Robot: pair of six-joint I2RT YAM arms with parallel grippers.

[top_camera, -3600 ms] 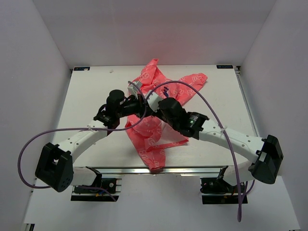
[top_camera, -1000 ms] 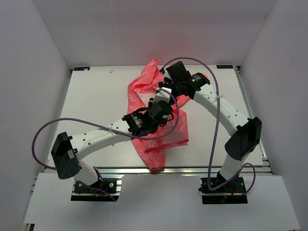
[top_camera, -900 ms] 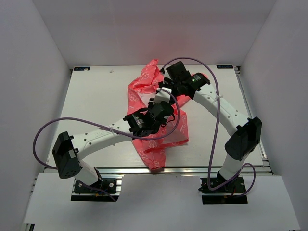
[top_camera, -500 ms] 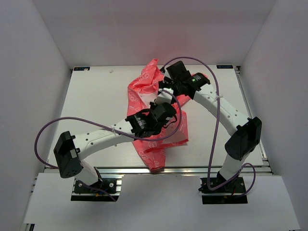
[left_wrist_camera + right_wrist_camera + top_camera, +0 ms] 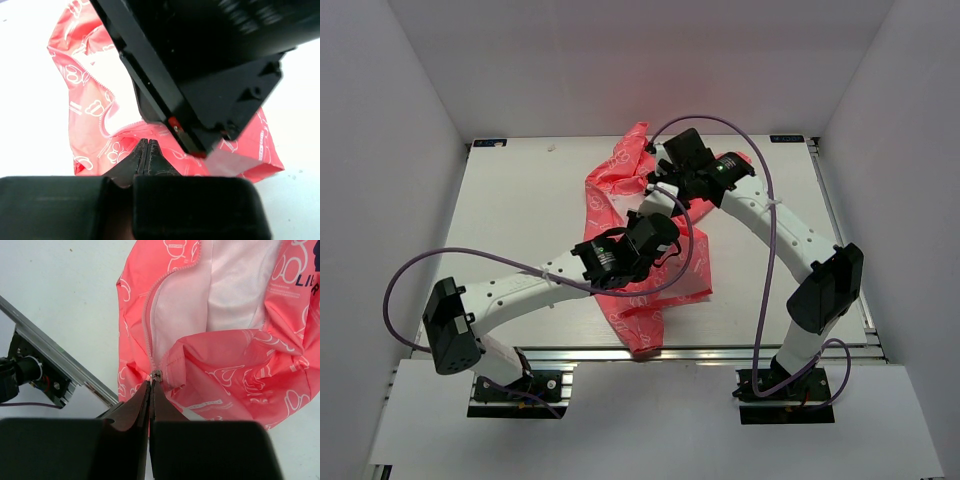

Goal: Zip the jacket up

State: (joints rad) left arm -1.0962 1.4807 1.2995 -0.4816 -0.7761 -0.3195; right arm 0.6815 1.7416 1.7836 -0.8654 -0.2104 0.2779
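bare table left of jacket gives room; r arm blocks just ahead of l gripper.

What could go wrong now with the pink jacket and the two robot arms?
1. The right gripper pinches only the tiny zip pull, so it might slip out.
2. The jacket is bunched right beside the pull, so cloth could jam the zip.
3. The left gripper, which looks shut on the jacket's edge, sits very close to the right arm. They might bump.
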